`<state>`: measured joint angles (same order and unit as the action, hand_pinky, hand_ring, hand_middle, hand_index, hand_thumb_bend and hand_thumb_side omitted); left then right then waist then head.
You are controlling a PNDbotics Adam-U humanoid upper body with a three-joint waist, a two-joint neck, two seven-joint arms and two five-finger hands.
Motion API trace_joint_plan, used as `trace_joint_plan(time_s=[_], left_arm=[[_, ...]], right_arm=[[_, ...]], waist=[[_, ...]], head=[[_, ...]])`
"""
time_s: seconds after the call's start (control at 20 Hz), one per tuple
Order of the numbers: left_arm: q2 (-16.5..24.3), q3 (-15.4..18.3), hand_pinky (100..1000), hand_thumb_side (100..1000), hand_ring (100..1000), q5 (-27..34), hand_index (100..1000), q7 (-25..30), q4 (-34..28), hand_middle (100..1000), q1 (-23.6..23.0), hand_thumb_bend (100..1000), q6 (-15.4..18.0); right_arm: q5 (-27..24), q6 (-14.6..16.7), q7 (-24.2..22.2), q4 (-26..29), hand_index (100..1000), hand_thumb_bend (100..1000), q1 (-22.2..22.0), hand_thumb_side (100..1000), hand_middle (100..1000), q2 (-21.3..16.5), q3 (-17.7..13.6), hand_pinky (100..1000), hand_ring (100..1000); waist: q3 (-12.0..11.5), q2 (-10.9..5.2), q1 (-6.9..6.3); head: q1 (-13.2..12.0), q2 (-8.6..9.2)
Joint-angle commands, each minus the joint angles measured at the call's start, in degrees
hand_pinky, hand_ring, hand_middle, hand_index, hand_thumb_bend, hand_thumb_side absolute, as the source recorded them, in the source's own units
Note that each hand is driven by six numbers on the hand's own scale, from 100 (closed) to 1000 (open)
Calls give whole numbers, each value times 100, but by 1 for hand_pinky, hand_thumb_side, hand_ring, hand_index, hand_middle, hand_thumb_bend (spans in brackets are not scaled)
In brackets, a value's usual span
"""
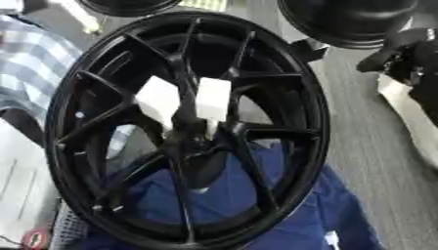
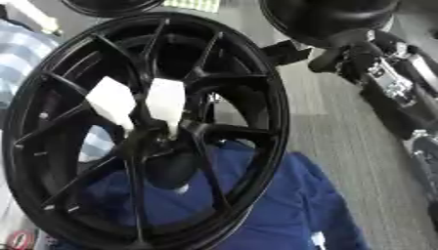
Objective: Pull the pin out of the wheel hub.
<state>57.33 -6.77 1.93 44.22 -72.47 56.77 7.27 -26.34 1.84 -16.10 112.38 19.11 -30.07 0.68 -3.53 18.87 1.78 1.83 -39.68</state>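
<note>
Both eyes of the head camera are looking down from close above at the black wheel (image 1: 184, 132), which is filling most of each picture. The left eye is framing it nearer the centre; the right eye is sitting slightly rightward, showing more grey floor (image 2: 342, 127) and the robot's right arm (image 2: 376, 63) far right. Both are sharing the wheel and blue cloth (image 1: 256, 210).

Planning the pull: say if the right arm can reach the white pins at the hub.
Probably yes: the right arm hangs beside the black spoked wheel, whose white block-shaped pins stand uncovered.
</note>
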Motion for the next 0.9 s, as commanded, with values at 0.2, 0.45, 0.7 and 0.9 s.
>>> trace_joint_plan(time_s=[0.2, 0.45, 0.7, 0.9], left_arm=[[869, 1012, 727, 243, 527, -91, 538, -585, 516, 430, -682, 100, 12], [751, 1363, 832, 585, 743, -43, 800, -1041, 809, 714, -1424, 274, 326], [693, 1471, 891, 693, 845, -166, 836, -1311, 723, 812, -2089, 385, 662], [670, 1738, 856, 703, 802, 9, 801, -1599, 433, 774, -2609, 301, 800]], right_arm=[[-56, 63, 185, 175, 728, 100, 57, 517, 592, -160, -185, 794, 703], [-112, 70, 255, 205, 728, 100, 84, 512, 592, -157, -225, 795, 703], [-145, 80, 301, 216, 728, 100, 59, 513, 591, -161, -240, 794, 702], [-173, 61, 293, 220, 727, 100, 76, 510, 591, -150, -213, 794, 702]], waist=[[-205, -160, 63], [-232, -170, 111], [-200, -203, 126], [-157, -235, 108]], head=[[223, 44], [187, 152], [187, 219], [118, 209]])
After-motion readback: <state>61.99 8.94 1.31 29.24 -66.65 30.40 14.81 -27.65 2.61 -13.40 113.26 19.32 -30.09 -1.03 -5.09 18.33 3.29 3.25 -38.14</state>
